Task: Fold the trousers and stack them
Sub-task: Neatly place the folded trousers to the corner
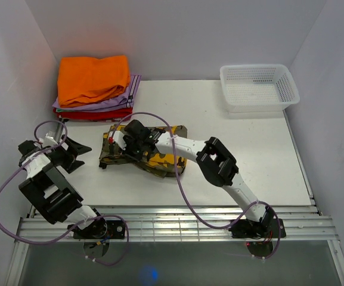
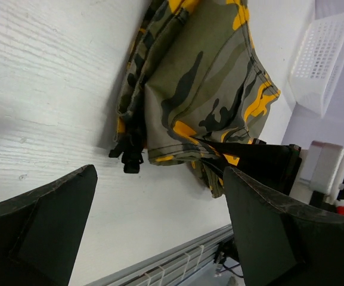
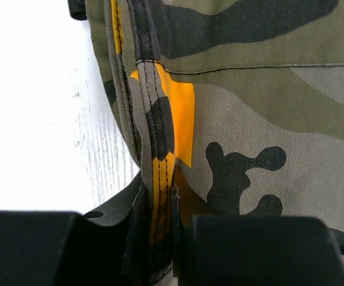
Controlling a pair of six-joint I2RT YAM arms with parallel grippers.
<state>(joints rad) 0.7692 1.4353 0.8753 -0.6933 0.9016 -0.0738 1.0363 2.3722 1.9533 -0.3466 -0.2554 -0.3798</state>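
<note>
A: Where are the olive, black and yellow-orange camouflage cloth trousers (image 1: 151,164)?

B: Folded into a thick bundle in the middle of the white table (image 1: 249,155), just in front of the pile where a plain orange folded garment (image 1: 93,77) tops the lilac and red folded clothes (image 1: 94,113).

A: And the grip?

B: The right end effector (image 3: 163,238) is clenched on the bundle's stitched front edge. Its wrist view shows the seam pinched between the fingers. The left end effector (image 1: 79,155) is released, jaws wide, just beside the left edge and touching nothing.

A: So the lift onto the pile is the step in hand?

B: I'd judge not yet: the trousers are still being folded. For the lift, a single pinch may catch only the top layers, and then the fold could spill open. Better to bite through every layer, raise the trousers low and slowly, and have the left one take a second hold. The white plastic basket (image 1: 258,101) at the far right corner is well apart.
</note>
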